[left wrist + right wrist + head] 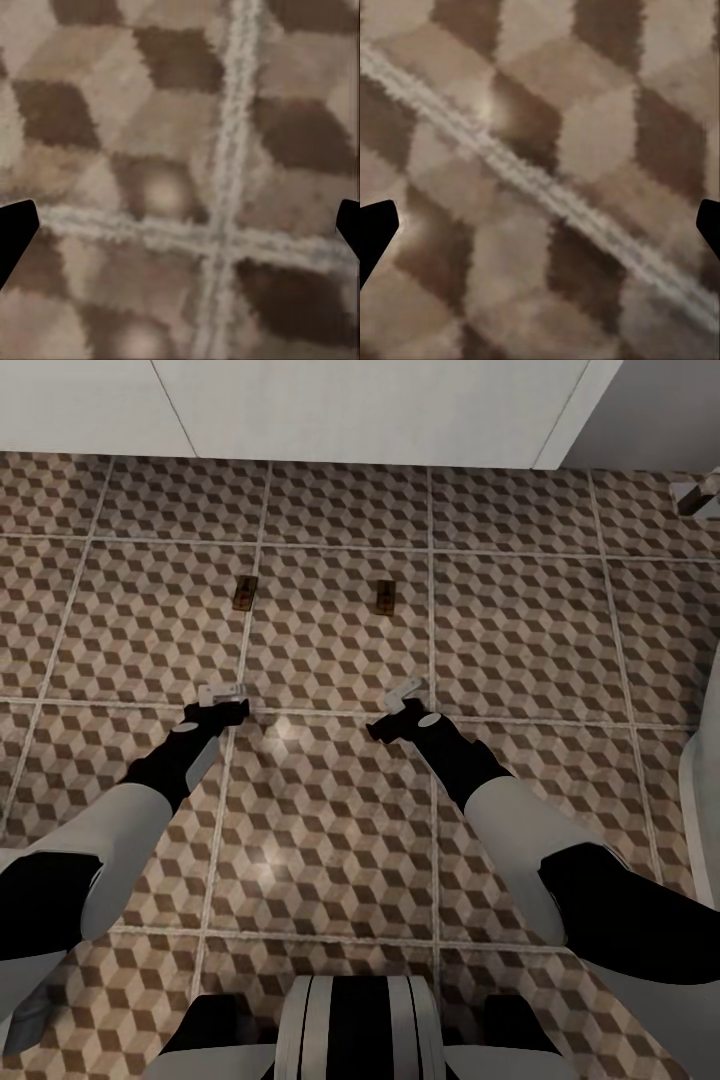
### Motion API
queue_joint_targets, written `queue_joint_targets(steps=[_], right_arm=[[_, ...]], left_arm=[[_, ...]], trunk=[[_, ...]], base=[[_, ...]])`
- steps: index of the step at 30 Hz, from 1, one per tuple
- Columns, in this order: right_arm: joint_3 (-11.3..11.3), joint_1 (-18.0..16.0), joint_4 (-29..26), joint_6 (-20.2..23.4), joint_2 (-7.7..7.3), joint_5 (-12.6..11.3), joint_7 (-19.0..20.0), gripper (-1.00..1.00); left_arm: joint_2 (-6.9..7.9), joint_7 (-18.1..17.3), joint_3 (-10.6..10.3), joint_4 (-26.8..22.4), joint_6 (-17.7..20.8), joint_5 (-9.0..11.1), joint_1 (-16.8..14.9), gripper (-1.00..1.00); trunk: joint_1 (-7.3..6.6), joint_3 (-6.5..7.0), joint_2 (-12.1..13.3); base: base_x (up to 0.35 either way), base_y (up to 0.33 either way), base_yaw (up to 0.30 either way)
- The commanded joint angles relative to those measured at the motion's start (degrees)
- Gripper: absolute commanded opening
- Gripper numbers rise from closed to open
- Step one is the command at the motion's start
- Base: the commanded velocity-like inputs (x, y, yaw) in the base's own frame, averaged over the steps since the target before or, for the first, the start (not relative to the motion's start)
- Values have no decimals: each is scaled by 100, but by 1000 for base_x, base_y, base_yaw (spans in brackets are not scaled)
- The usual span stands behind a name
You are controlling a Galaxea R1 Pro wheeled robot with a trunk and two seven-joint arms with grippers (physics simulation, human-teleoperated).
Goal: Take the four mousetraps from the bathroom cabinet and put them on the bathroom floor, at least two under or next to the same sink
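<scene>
Mousetraps are lying on the floor [330,660] in the head view: one trap [244,593] is sitting ahead of the left claw [222,696], right beside a grout line, and a second trap [385,596] is sitting ahead of the right claw [403,695], toward the right side of the next tile. The two are well apart from each other and from both claws, each with its long side pointing toward the white front [350,405] running along the far edge of the tiles. Whether that white front is the sink's vanity I cannot tell.

Both arms are reaching forward and down, claws hanging low over the tiles near a grout line.

The left wrist view is showing what the head view is not: the claw's two dark fingertips [15,236] standing wide apart at the picture's edges, nothing between them, with a crossing of grout lines [217,244] below. The right wrist view is likewise showing its dark fingertips [375,232] spread apart and empty, over a single grout line [547,195] running slantwise.
</scene>
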Motion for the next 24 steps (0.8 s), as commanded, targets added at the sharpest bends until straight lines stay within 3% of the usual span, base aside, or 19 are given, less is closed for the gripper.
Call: queue_joint_targets(steps=[1,19,24], right_arm=[[1,0,-12,31,0,61,56,100],[1,0,-13,31,0,72,179,100],[1,0,-31,31,0,72,180,100]], left_arm=[[9,43,-49,-51,34,59,0,100],[33,60,-49,-325,73,65,1,100],[33,60,-49,-329,78,65,5,100]], trunk=[[-1,-3,-1],[-1,-3,-1],[-14,108,6]], base=[[-4,0,0],[0,0,0],[0,0,0]])
